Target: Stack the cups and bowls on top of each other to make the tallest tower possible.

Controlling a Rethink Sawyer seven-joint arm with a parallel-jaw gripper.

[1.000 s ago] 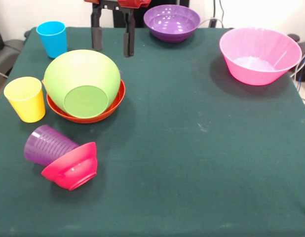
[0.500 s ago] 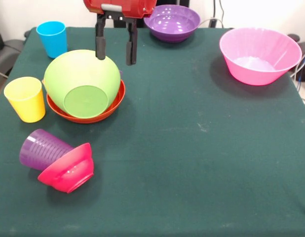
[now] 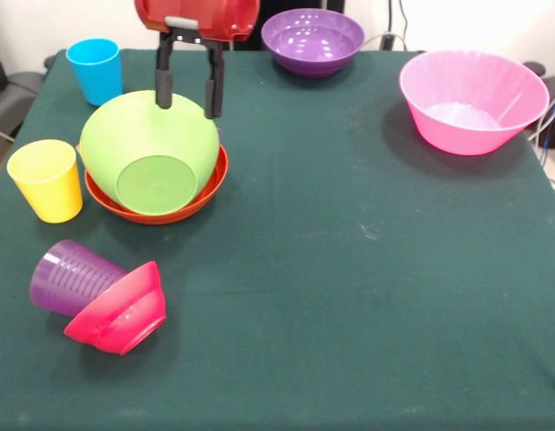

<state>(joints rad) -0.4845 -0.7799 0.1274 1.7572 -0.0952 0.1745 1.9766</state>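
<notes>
My gripper hangs open and empty over the far edge of the lime green bowl. That bowl lies tipped on its side in the wide orange bowl. The purple cup lies on its side at the near left, touching the tipped small red bowl. The yellow cup stands upright at the left. The blue cup stands upright at the far left. A purple bowl sits at the far edge. The big pink bowl sits at the far right.
The dark green table cloth spreads bare across the middle and right. Cables run past the table's far right corner.
My gripper has come down and moved left, from beside the green bowl to over its far edge. The purple cup and red bowl have rolled slightly left and nearer.
</notes>
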